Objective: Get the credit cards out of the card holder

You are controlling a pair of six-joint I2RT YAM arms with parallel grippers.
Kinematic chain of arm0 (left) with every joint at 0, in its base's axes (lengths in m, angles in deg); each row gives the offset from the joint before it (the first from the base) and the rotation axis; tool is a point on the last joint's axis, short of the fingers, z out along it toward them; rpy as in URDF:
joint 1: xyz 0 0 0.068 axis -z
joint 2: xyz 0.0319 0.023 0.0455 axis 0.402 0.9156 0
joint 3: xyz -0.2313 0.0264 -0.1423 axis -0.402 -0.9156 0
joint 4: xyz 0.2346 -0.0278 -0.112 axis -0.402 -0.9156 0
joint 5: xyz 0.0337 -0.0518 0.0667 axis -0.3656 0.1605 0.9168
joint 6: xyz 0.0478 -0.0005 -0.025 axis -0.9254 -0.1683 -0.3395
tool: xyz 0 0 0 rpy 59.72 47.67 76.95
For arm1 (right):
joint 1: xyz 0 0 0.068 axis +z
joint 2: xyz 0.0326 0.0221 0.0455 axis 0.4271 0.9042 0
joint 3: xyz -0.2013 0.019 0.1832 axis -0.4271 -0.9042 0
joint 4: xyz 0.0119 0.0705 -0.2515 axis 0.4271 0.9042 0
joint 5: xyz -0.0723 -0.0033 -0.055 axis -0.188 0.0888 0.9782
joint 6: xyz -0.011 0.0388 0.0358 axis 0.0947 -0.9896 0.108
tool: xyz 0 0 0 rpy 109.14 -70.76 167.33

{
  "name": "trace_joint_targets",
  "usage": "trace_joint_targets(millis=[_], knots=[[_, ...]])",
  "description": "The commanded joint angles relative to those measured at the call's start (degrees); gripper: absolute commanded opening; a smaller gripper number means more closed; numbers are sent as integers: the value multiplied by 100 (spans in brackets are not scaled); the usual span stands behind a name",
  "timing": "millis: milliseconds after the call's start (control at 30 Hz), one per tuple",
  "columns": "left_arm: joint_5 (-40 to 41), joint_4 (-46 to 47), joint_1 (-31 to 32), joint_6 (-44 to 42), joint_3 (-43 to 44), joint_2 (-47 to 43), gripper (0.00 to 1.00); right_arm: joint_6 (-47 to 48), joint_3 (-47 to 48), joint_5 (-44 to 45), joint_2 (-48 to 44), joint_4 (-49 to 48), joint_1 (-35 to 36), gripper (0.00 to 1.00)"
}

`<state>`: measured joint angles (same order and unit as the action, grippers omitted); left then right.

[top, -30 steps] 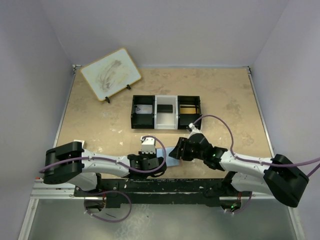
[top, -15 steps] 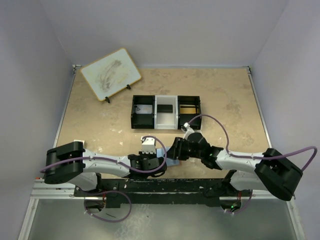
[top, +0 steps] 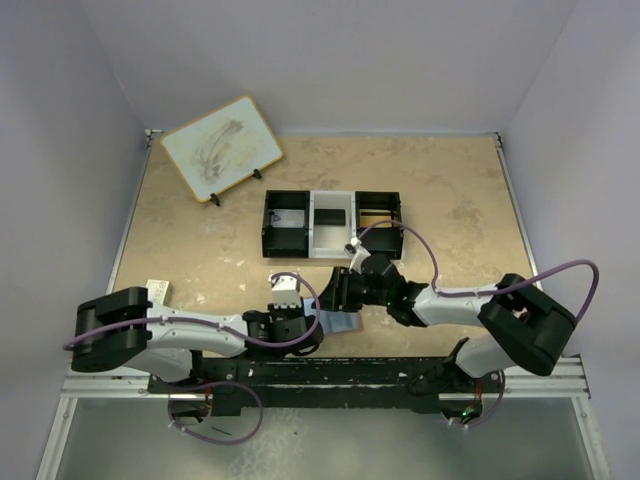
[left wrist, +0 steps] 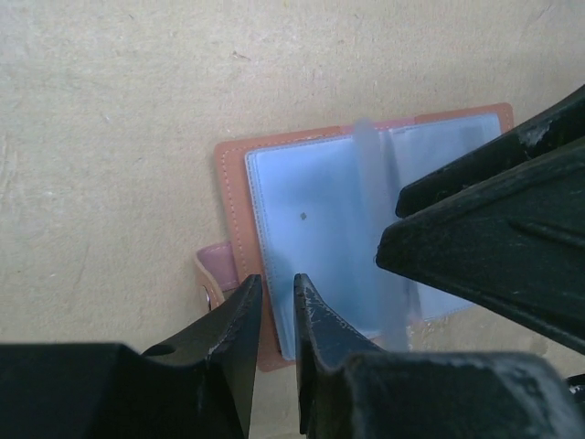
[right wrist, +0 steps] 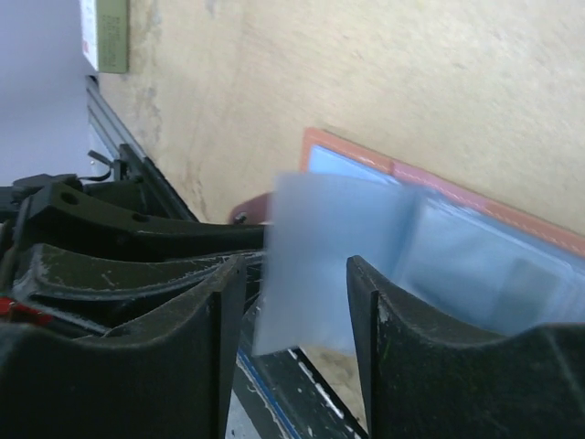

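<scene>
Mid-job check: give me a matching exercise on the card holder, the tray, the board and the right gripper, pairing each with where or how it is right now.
Things:
1. card holder
2. tray
3. board
4. right gripper

Places or states:
A. propped up at the far left corner
B. jaws apart around a raised pale-blue sleeve
C. lying open, closest to the robot
D. in the middle, three compartments

Pairs: 1-C; 2-D; 3-A; 4-B

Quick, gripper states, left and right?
Left gripper: fingers nearly closed at the edge of the card holder; grip cannot be told.
Right gripper: open, fingers either side of a lifted blue sleeve page.
</scene>
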<state>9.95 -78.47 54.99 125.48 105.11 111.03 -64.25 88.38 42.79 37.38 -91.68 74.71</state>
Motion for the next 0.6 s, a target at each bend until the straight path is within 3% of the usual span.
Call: trace_joint_targets(millis=[0, 167, 333, 500, 567], knots=[[322, -25, -21, 299, -201, -483, 18, 447, 466, -442, 119, -358, 5, 54], [464, -122, -22, 444, -309, -778, 18, 699, 834, -724, 663, -100, 5, 55], [579, -369, -12, 535, -279, -1108, 18, 612, 873, -496, 872, 60, 5, 43], [554, -179, -13, 265, -300, -1530, 22, 763, 945, 215, 105, 875, 5, 41], [460, 47, -22, 33, -296, -1542, 25, 758, 1010, 858, -353, 1516, 2, 49]])
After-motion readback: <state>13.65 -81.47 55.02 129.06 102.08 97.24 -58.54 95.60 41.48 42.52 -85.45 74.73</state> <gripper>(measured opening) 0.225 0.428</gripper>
